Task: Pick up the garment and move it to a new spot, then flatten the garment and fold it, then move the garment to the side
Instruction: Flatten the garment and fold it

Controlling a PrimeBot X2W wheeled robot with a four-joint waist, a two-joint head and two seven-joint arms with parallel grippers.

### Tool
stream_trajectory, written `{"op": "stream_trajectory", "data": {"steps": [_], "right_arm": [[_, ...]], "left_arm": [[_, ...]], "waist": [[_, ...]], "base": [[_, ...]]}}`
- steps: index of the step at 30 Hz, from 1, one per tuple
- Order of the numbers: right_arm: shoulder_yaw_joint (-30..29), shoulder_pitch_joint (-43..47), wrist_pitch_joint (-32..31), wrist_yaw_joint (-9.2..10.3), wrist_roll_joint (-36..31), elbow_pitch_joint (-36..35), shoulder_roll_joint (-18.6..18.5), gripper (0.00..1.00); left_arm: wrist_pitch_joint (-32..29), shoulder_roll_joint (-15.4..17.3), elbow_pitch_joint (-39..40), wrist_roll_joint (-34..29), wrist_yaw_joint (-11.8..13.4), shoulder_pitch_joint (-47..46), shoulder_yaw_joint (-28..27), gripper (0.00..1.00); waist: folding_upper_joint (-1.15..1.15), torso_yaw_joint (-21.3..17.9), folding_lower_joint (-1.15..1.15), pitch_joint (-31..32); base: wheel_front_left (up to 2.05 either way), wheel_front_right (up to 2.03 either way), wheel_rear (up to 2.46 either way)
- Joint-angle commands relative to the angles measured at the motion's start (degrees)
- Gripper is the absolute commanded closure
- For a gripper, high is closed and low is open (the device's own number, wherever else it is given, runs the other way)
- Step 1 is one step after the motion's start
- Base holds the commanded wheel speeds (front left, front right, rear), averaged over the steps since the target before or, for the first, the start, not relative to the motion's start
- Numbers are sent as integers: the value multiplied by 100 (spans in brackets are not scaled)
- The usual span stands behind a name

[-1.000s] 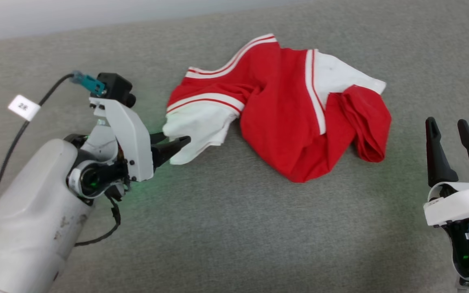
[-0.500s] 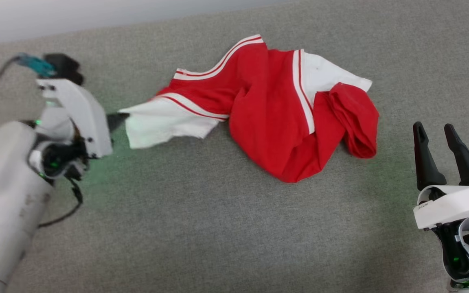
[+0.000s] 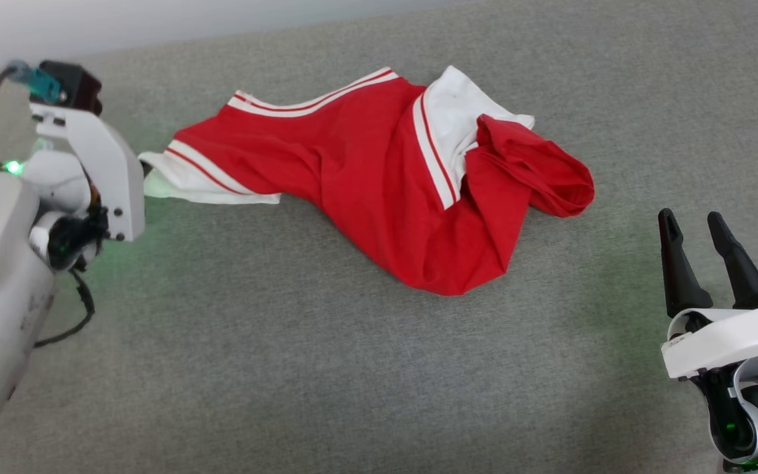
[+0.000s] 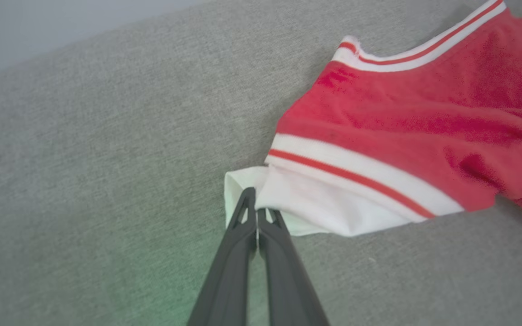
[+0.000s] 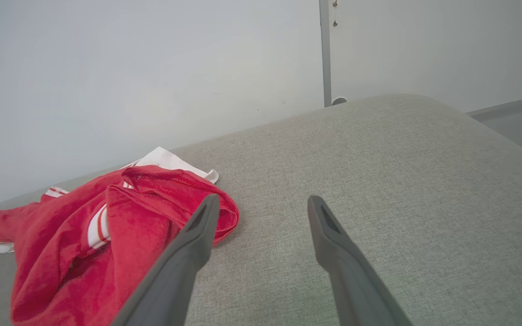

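Head view: red white-sleeved jersey [image 3: 379, 191], striped trim, mid grey fabric worktop [image 3: 353, 368] — looks soft, light, floppy. Left wrist view: left fingers [image 4: 248, 219] clamped on its white inner corner — a sound hold. Right wrist view: right fingers [image 5: 200, 226] wide, empty.

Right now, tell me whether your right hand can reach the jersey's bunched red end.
Probably yes: the right hand is open, and bare grey surface lies between it and the jersey.
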State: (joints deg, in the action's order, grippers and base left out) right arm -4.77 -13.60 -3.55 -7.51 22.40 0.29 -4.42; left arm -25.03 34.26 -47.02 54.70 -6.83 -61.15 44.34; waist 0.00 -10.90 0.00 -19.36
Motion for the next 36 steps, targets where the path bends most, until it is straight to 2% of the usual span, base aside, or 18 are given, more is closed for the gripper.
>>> {"op": "stream_trajectory", "data": {"steps": [1,2,3,4,5,12,18,24,26,29,32,36], "right_arm": [[48,-15,-32,4,34,26,-48,0],[52,-17,-29,4,26,40,-72,0],[64,-26,-50,4,20,49,-103,0],[71,-34,-80,5,15,56,-135,0],[75,-44,-95,4,5,60,-172,0],[299,-230,-375,4,-78,-17,-535,0],[806,-634,-844,4,-54,33,-1097,0],[1413,-1282,-1495,4,414,315,-1852,0],[1632,-1543,-1725,5,646,473,-2114,0],[2012,-1995,-2027,5,934,748,-2566,0],[2317,-2461,-2248,4,1222,1124,-2915,0],[2614,-2917,-2467,4,1450,1531,-3193,0]], "left_arm": [[27,27,-113,-40,-16,83,58,66],[36,5,-162,-55,-24,115,97,56],[36,-4,-205,-78,-30,147,139,38],[51,-14,-245,-74,-38,182,169,14],[94,-33,-271,-36,-45,217,168,1],[837,-113,-117,151,-70,554,36,0],[2038,-265,400,248,-49,1256,-131,0],[3535,-531,1049,70,313,2122,-251,0],[3841,-621,1292,1,472,2424,-325,0],[4004,-762,1744,-155,706,2835,-548,0],[4024,-963,2362,-506,869,3258,-1061,0],[4012,-1179,2814,-963,907,3723,-1471,0]], "waist": [[0,46,0,0],[0,77,0,6],[0,113,0,14],[0,156,0,24],[0,203,0,37],[0,609,0,135],[0,1004,0,180],[0,1440,0,118],[0,1575,0,75],[0,1782,0,-16],[0,1994,0,-110],[0,2202,0,-199]], "base": [[0,0,0],[0,0,0],[0,0,0],[0,0,0],[0,0,0],[0,0,0],[0,0,0],[0,0,0],[0,0,0],[0,0,0],[0,0,0],[0,0,0]]}}
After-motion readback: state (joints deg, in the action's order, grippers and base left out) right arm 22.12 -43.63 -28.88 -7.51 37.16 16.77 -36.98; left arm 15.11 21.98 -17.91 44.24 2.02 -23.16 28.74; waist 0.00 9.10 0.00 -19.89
